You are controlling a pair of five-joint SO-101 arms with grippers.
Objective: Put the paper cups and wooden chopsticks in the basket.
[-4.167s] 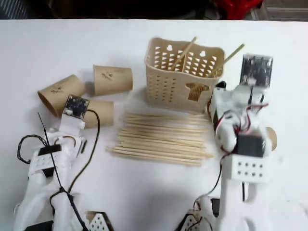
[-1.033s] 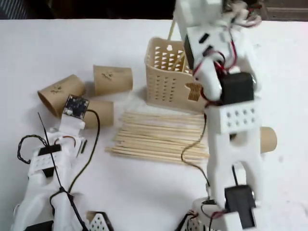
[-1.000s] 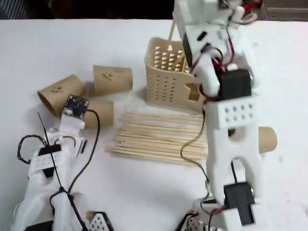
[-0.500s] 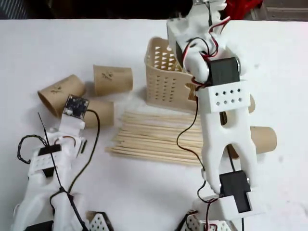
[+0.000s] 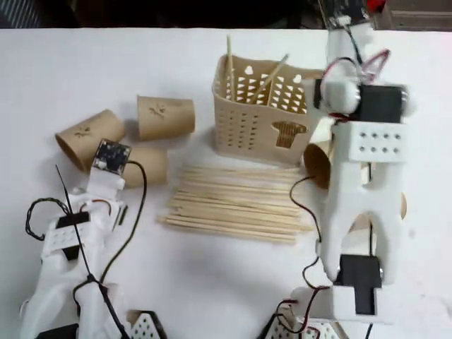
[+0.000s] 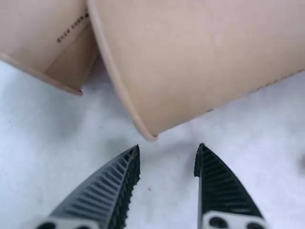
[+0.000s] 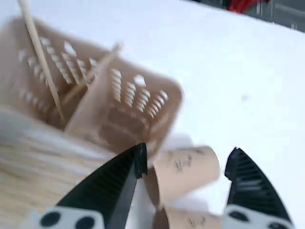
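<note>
The beige basket stands at the table's back middle, with two chopsticks leaning inside it. In front of it lies a pile of wooden chopsticks. Three paper cups lie on their sides at the left. My left gripper is open on the table just short of one cup's rim, with a second cup beside it. My right gripper hangs open above the basket side and two cups, holding nothing. One of these cups lies by the basket's right side.
The right arm rises tall over the table's right part and hides much of the cups there. The left arm lies low at the front left with a black cable looped beside it. White table stretches behind the cups.
The right arm swung from over the basket to its right side. A chopstick that it carried now stands in the basket's left corner. The left arm has not moved.
</note>
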